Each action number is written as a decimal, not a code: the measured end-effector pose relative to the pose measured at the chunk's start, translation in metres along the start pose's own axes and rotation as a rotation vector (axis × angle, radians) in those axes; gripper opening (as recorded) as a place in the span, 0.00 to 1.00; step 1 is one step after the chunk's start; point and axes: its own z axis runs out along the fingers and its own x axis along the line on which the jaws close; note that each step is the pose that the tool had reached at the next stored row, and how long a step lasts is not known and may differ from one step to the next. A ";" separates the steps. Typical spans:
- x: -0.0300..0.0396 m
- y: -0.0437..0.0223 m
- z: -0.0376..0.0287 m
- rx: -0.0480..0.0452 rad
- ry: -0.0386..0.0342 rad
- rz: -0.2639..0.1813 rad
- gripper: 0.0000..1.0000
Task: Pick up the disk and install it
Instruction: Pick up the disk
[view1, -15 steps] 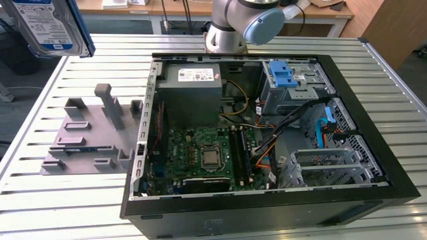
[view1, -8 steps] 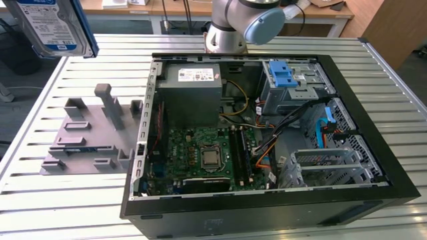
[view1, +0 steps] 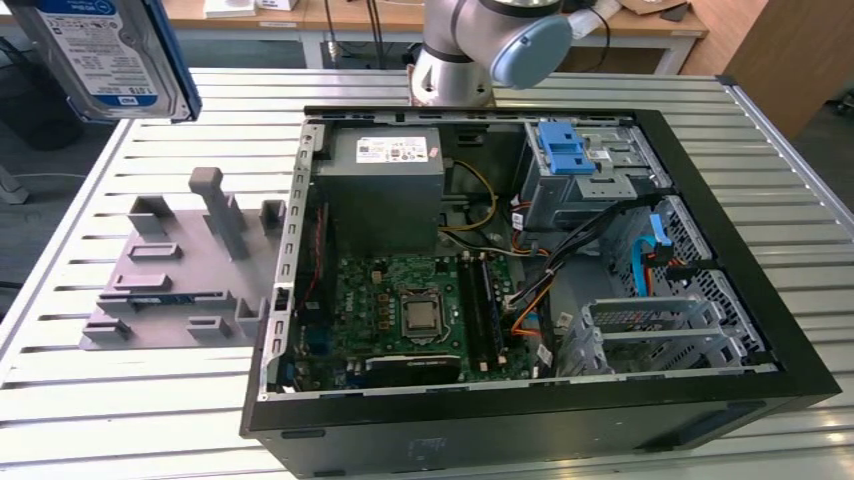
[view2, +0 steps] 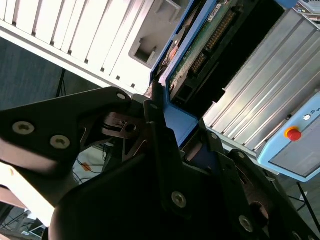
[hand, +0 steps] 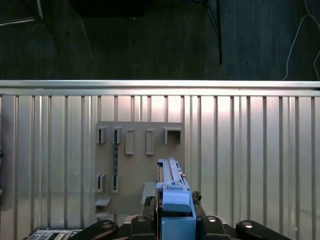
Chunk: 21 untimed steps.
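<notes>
The disk (view1: 114, 55) hangs high over the table at the exterior view's upper left, its white-and-blue label facing the camera and a blue carrier edge along its side. In the second wrist view my gripper (view2: 159, 111) is shut on the disk's blue carrier (view2: 178, 125), and the disk's green circuit board (view2: 200, 47) runs away from the fingers. The first wrist view looks straight down the disk (hand: 171, 187), held edge-on in the gripper (hand: 175, 218), above the grey fixture (hand: 137, 165).
An open black computer case (view1: 747, 300) lies on the slatted table (view1: 134, 420), with a grey drive bay and blue latch (view1: 577, 160), a power-supply box (view1: 387, 190) and a motherboard (view1: 414, 310). The grey slotted fixture (view1: 180, 270) lies beside the case, on the exterior view's left.
</notes>
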 end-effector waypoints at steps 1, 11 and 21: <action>0.0012 -0.0007 0.0000 -0.0002 0.0000 0.000 0.36; 0.0123 -0.0099 -0.0003 -0.0034 0.0001 0.001 0.36; 0.0190 -0.0247 -0.0004 -0.0094 0.0001 0.001 0.36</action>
